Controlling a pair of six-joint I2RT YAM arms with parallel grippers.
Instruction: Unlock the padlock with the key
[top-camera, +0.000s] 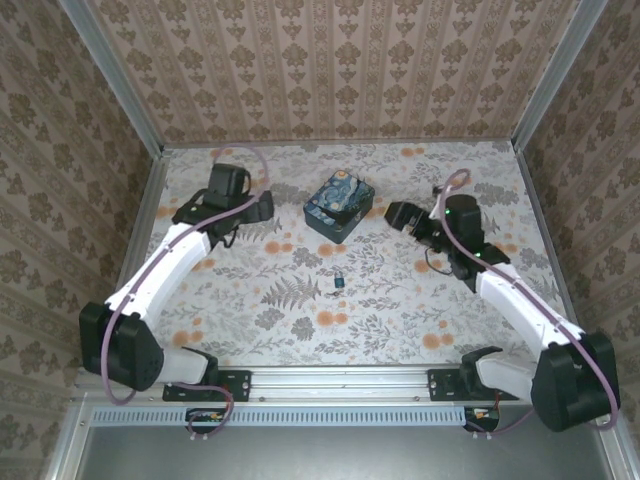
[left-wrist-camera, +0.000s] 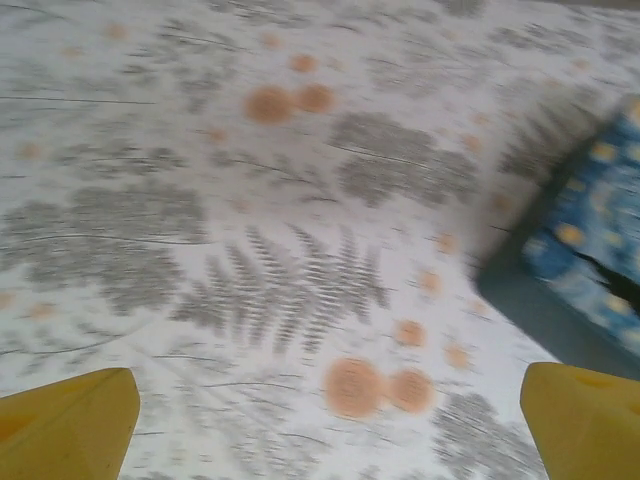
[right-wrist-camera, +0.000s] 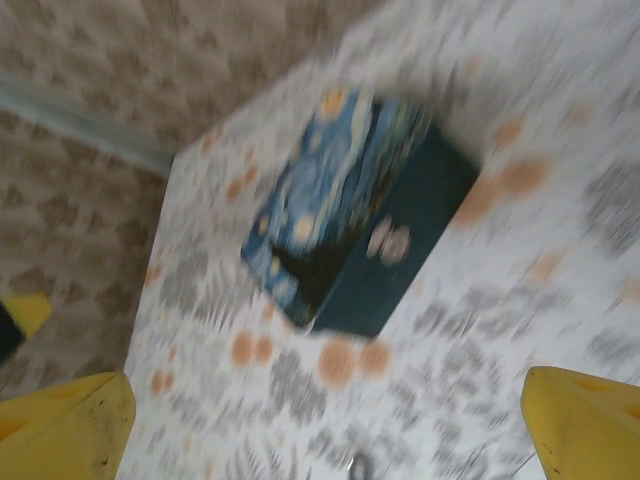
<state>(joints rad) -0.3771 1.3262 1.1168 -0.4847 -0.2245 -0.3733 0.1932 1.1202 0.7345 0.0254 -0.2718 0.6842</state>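
Left pincer (left-wrist-camera: 328, 425): spread wide and empty, its blunt yellow fingertips (left-wrist-camera: 70, 425) set far apart over the matte printed worktop (left-wrist-camera: 250, 270) of grey ferns and orange dots.

Right pincer (right-wrist-camera: 328, 425): likewise spread and empty, one yellow tip scuffed dark.

Between the two pincers and touching neither sits the painted box (top-camera: 340, 205). It is squarish, with a swirled blue-and-yellow lid and dark teal sides, and it is turned cornerwise.

The padlock (top-camera: 340, 281), a tiny dark metal piece with a bluish glint, lies on the worktop in front of the box, clear of it and of both pincers. The key is too small to make out.

Patterned wallpaper panels (top-camera: 330, 70) enclose the worktop.
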